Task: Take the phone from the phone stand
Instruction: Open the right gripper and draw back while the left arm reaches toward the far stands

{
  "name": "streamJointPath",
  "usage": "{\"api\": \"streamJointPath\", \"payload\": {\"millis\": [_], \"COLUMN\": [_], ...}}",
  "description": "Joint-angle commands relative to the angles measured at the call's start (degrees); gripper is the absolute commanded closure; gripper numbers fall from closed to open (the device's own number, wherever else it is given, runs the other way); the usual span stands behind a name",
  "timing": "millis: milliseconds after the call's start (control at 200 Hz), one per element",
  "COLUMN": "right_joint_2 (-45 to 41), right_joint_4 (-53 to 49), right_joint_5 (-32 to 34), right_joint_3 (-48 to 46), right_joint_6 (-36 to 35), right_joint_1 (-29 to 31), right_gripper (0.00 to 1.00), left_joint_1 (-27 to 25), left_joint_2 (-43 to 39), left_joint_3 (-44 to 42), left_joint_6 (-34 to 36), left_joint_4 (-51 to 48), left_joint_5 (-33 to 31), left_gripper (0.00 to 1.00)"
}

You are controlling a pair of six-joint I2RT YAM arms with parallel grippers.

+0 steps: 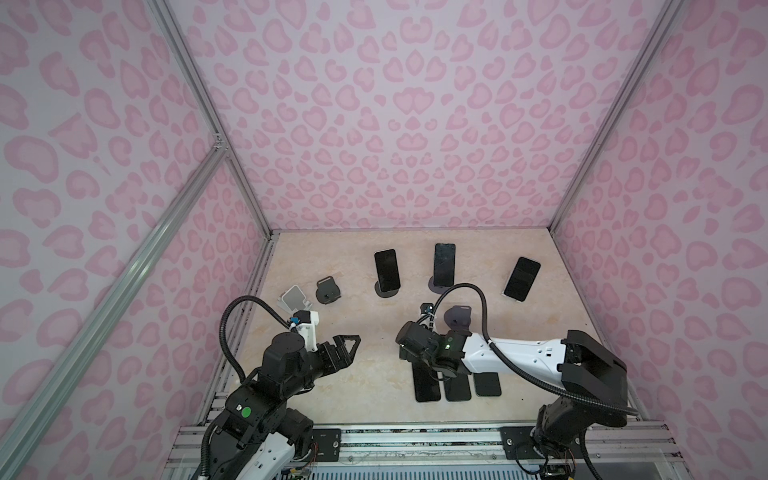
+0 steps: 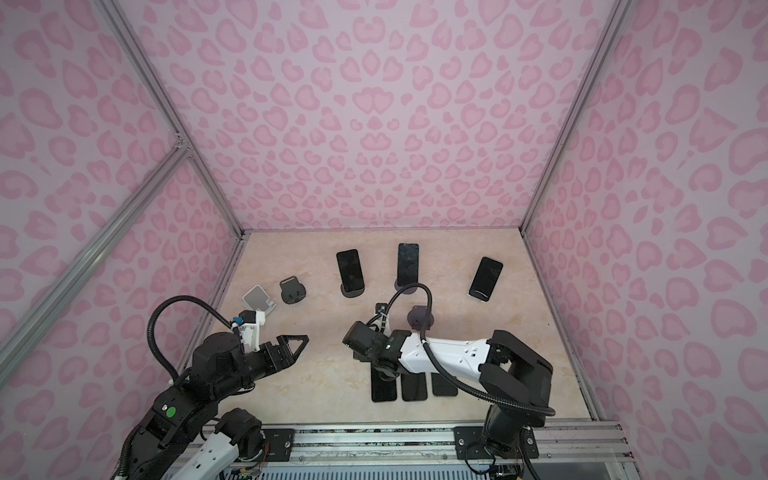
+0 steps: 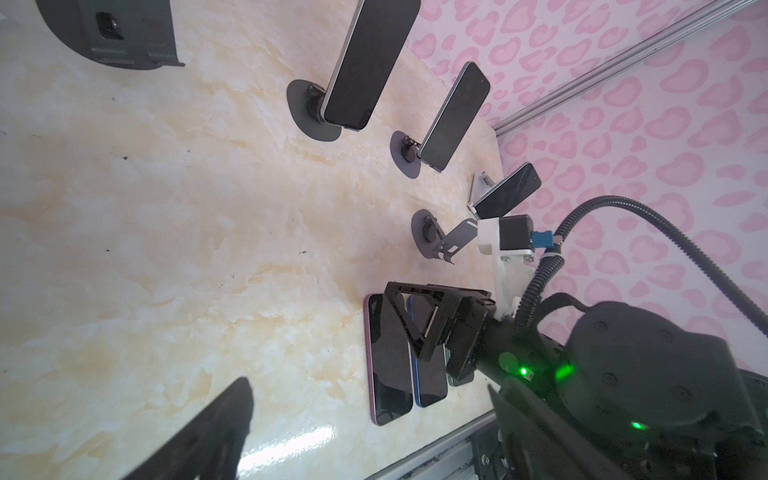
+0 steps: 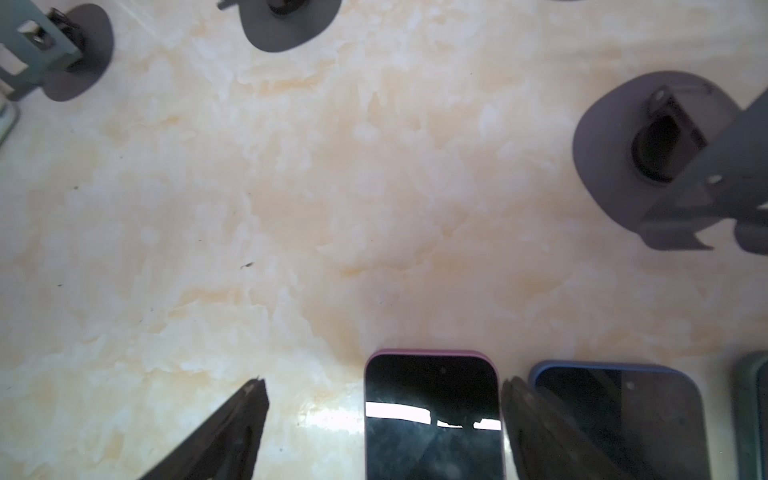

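Count: 6 phones, 6 stands.

On stands, 3, in the back row, screens dark and leaning back: left standing phone (image 1: 387, 270), middle standing phone (image 1: 444, 264), right standing phone (image 1: 522, 278). The first two sit on round dark-base stands. The third sits on a silver bracket stand (image 3: 481, 189).

Flat, 3, face up in a row near the front of the table (image 1: 374, 324): pink-edged phone (image 4: 432, 415), blue-edged phone (image 4: 623, 419), green-edged phone (image 4: 754, 415). They lie close together; the edges don't touch.

Empty stands, 3: silver empty stand (image 1: 293, 297) and black empty stand (image 1: 327, 290) near the left wall, grey empty stand (image 1: 457, 318) just behind the right wrist.

Right gripper (image 4: 384, 386): low over the flat row, jaws spread wide either side of the pink-edged phone's top end. One finger is well clear of it, the other is just beside its edge on the blue-edged side. It grips nothing.

Left gripper (image 1: 353, 349): over bare table left of the flat row, jaws wide apart, nothing between them.

Markings: round green sticker (image 1: 246, 412) on the left arm, green LED (image 3: 523, 371) lit on the right wrist. Any print on arms or phones is too small to read; phone brands can't be told.
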Motion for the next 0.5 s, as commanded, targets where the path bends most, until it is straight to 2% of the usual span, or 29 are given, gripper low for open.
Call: {"api": "streamJointPath", "payload": {"millis": [0, 170, 250, 495], "right_joint_2": [-4.2, -12.8, -17.2, -28.6], "right_joint_4": [0.0, -1.4, -0.8, 2.9], "right_joint_5": [-0.3, -1.3, -4.6, -10.8], "right_joint_3": [-2.0, -5.9, -8.4, -16.4], "right_joint_6": [-4.4, -11.3, -14.1, -20.3], "right_joint_1": [0.1, -1.5, -4.4, -15.0], "right_gripper": [0.10, 0.11, 0.12, 0.13], "left_joint_1": [-0.1, -0.6, -2.0, -14.5], "left_joint_2": [1.0, 7.2, 11.6, 27.2], "left_joint_3": [1.4, 3.8, 5.2, 14.5], "left_joint_6": [0.0, -0.3, -1.1, -0.1], "left_joint_4": [3.8, 6.8, 9.0, 14.5], "left_joint_5": [0.6, -2.2, -4.4, -20.0], "left_gripper": [0.06, 0.06, 0.07, 0.08]}}
